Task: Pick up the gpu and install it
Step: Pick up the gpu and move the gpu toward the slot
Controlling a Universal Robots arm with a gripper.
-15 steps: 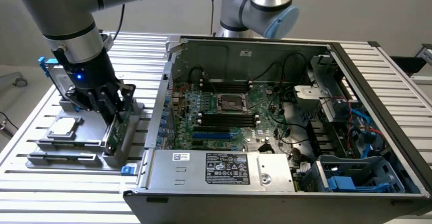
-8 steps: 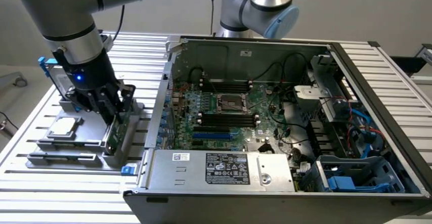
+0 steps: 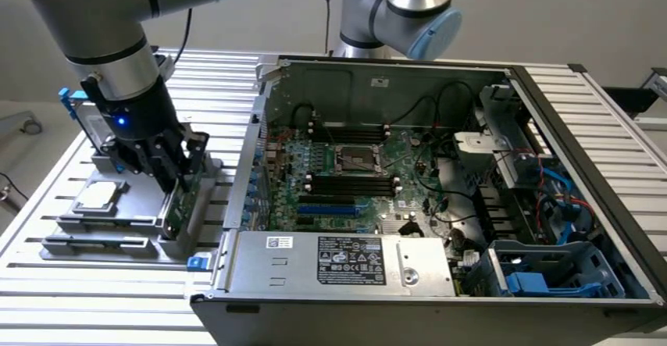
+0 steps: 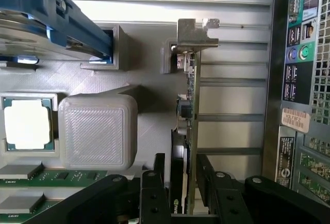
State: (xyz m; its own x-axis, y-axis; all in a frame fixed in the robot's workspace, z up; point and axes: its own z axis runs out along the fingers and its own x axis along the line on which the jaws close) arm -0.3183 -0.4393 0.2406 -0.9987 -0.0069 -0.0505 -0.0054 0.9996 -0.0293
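Silver slats make up the table [image 3: 83, 299], and a big open computer case [image 3: 417, 283] sits on it. Beside the case, on the exterior view's left, is a grey holder [image 3: 105, 221] with spare parts in it. The gpu [image 3: 180, 205] stands on its thin edge in a slot of this holder, on the side nearest the case. It is not yet in the computer.

The gripper [image 3: 172, 176] is right over the card. In the wrist view the jaws are apart, with the gpu [image 4: 192, 95] between the 2 fingers [image 4: 154, 182], 1 on each side. The black cover faces 1 finger and the green board faces the other. Nothing is held yet.

The step in hand looks like taking hold of the card. To do it well, the gripper [image 4: 180, 162] should stay lined up with the card, so both fingers meet the flat faces together. A slow, soft squeeze seems best, because the card is thin. The square chip [image 4: 27, 123] lies well to the side, out of the way.
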